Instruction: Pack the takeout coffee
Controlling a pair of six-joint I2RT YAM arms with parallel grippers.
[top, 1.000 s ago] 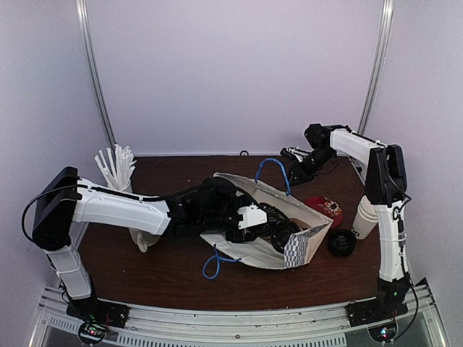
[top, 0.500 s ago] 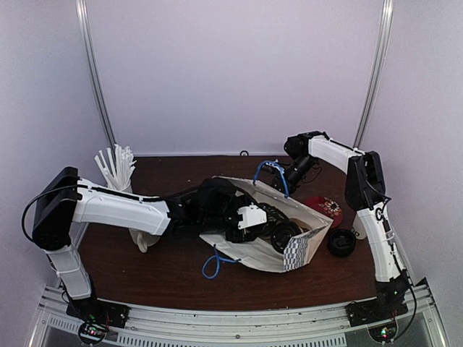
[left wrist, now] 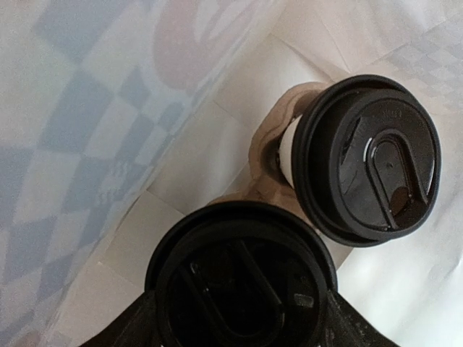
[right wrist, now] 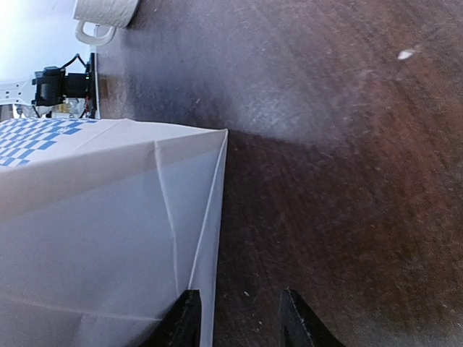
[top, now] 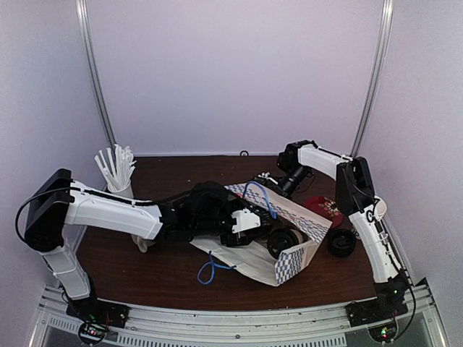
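We are wearing white on our left arm [top: 108,211] and right arm [top: 370,242]. Our right gripper [right wrist: 235,318] is showing black fingers [right wrist: 182,325].

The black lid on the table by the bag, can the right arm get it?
Probably yes. The black lid lies uncovered beside that arm; the right gripper, open by the paper bag, must swing over.

I am seeing the paper bag [top: 304,220] lying centre of the table [top: 159,278], a near coffee cup [left wrist: 242,289] sitting inside it just beside a far coffee cup [left wrist: 365,159]. Cup of straws [top: 119,184] standing rear left; loose lid [top: 341,243] lying right of the bag.
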